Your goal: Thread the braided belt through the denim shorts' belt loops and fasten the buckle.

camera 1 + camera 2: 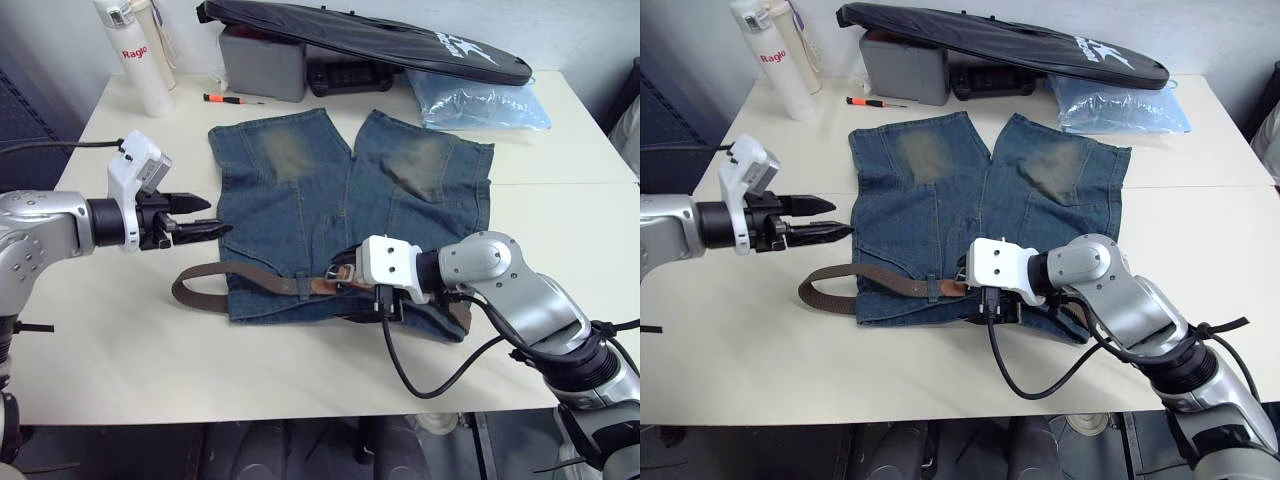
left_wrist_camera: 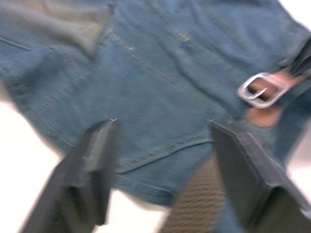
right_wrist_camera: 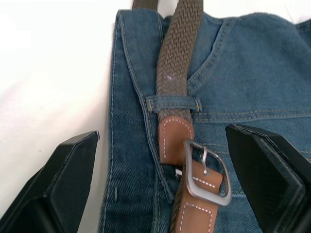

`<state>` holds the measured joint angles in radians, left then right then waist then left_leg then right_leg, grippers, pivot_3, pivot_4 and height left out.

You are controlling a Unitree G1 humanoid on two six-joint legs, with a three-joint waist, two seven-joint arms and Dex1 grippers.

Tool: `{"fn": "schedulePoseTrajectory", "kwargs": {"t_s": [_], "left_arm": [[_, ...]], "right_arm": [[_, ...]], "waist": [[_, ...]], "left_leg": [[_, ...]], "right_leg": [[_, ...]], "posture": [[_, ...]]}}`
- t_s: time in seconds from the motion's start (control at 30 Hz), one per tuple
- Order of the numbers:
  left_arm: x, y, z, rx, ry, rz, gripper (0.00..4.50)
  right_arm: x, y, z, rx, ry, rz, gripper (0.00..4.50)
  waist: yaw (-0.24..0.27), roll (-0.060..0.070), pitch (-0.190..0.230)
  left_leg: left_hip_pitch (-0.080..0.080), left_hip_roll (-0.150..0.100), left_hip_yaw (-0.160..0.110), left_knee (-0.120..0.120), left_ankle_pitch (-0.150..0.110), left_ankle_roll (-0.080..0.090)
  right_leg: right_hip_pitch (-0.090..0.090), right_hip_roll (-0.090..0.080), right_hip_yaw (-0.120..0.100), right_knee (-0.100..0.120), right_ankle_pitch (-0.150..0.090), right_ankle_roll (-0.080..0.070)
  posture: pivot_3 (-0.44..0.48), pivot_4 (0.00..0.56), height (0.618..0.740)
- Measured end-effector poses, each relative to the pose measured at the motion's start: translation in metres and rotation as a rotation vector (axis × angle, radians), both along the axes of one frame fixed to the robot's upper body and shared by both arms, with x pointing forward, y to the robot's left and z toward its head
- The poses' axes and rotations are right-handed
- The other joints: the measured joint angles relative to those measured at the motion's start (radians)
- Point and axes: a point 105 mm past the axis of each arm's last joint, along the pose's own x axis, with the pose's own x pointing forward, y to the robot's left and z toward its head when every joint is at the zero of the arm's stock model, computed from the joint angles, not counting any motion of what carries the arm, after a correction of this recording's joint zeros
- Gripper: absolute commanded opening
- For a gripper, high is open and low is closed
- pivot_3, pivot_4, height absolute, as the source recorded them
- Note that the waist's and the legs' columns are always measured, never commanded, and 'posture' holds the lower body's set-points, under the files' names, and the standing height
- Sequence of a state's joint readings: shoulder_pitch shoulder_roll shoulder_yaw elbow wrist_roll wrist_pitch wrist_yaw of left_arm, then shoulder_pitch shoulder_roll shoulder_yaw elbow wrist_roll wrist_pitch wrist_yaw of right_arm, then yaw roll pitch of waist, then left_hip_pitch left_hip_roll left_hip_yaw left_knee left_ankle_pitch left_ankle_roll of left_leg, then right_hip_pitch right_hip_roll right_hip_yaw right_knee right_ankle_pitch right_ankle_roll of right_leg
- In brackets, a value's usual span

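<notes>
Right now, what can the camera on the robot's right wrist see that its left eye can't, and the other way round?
Right wrist view: the prong across the buckle, and white stitching on the tan leather tip under a belt loop. Left eye view: the left gripper open beside the shorts, the screwdriver, the white bottle. Both: the braided belt on the denim shorts.

Braided belt point(image 1: 215, 281) lies across denim shorts point(image 1: 350, 215), left pincer point(image 1: 205, 217) beside.

A cream table point(image 1: 120, 340) stands against a pale wall point(image 1: 60, 30).
</notes>
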<state>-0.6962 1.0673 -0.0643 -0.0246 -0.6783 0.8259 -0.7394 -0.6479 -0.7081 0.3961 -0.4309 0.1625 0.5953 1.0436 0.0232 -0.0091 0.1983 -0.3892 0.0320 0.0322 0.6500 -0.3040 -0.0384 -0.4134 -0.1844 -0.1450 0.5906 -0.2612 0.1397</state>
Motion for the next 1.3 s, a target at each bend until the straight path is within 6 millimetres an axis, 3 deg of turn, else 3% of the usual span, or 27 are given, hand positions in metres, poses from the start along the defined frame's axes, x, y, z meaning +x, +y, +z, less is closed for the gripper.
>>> {"fn": "schedulePoseTrajectory", "kwargs": {"t_s": [0.1, 0.17, 0.4, 0.6, 0.83, 1.0, 1.03, 1.1, 1.3], "left_arm": [[0.012, -0.005, -0.018, 0.094, 0.005, -0.044, 0.66], [0.017, -0.016, -0.03, 0.159, 0.013, -0.121, 0.12], [0.028, -0.03, -0.039, 0.196, 0.073, -0.287, 0.12], [0.033, -0.035, -0.084, 0.301, 0.203, -0.38, 0.12], [0.042, -0.047, -0.085, 0.318, 0.173, -0.436, 0.12], [0.045, -0.046, -0.086, 0.336, 0.156, -0.453, 0.0], [0.045, -0.046, -0.086, 0.336, 0.152, -0.455, 0.0], [0.045, -0.044, -0.086, 0.344, 0.147, -0.459, 0.0], [0.046, -0.041, -0.087, 0.34, 0.146, -0.454, 0.0]], "right_arm": [[0.001, -0.001, -0.001, -0.002, 0.0, -0.017, 4.5], [0.0, 0.001, 0.0, -0.001, -0.005, -0.017, 4.5], [-0.004, -0.002, 0.001, -0.021, -0.029, -0.041, 4.5], [-0.001, -0.003, 0.002, -0.029, -0.068, -0.061, 4.5], [0.004, 0.006, -0.009, -0.033, -0.101, -0.048, 4.5], [0.012, 0.012, -0.017, -0.046, -0.163, -0.036, 3.15], [0.012, 0.012, -0.019, -0.051, -0.177, -0.028, 2.44], [0.012, 0.011, -0.02, -0.058, -0.2, -0.013, 2.08], [0.014, 0.011, -0.023, -0.063, -0.233, 0.012, 2.08]], "waist": [[0.0, 0.0, 0.0], [0.0, 0.0, 0.0], [-0.002, -0.001, 0.0], [-0.001, -0.001, 0.0], [0.001, -0.002, -0.001], [0.0, -0.002, -0.001], [0.0, -0.002, -0.001], [-0.002, -0.002, -0.001], [-0.004, -0.003, -0.001]], "left_leg": [[0.0, 0.0, 0.0, 0.0, 0.0, 0.0], [0.0, 0.0, 0.0, 0.001, 0.0, 0.0], [0.0, 0.0, 0.001, 0.002, 0.0, 0.001], [0.0, 0.0, 0.002, 0.004, -0.001, 0.002], [-0.001, 0.0, 0.002, 0.011, -0.003, 0.006], [0.0, 0.0, 0.003, 0.014, -0.004, 0.007], [0.0, 0.0, 0.003, 0.014, -0.004, 0.007], [0.0, 0.0, 0.004, 0.014, -0.004, 0.007], [0.002, 0.0, 0.005, 0.014, -0.004, 0.007]], "right_leg": [[0.0, 0.0, 0.0, 0.0, 0.0, 0.0], [0.0, 0.0, 0.0, 0.001, 0.0, 0.0], [0.0, 0.0, 0.001, 0.001, 0.0, 0.0], [0.0, 0.0, 0.002, 0.002, 0.0, 0.001], [0.002, 0.0, 0.002, 0.003, 0.002, 0.003], [0.003, 0.0, 0.004, 0.003, 0.003, 0.004], [0.003, 0.0, 0.004, 0.004, 0.003, 0.004], [0.003, 0.0, 0.005, 0.004, 0.003, 0.004], [0.003, 0.0, 0.007, 0.005, 0.003, 0.004]], "posture": [[0.0, 0.15, 0.74], [0.0, 0.15, 0.74], [0.0, 0.15, 0.74], [0.0, 0.15, 0.74], [0.0, 0.15, 0.74], [0.0, 0.15, 0.74], [0.0, 0.15, 0.74], [0.0, 0.15, 0.74], [0.0, 0.15, 0.74]]}}
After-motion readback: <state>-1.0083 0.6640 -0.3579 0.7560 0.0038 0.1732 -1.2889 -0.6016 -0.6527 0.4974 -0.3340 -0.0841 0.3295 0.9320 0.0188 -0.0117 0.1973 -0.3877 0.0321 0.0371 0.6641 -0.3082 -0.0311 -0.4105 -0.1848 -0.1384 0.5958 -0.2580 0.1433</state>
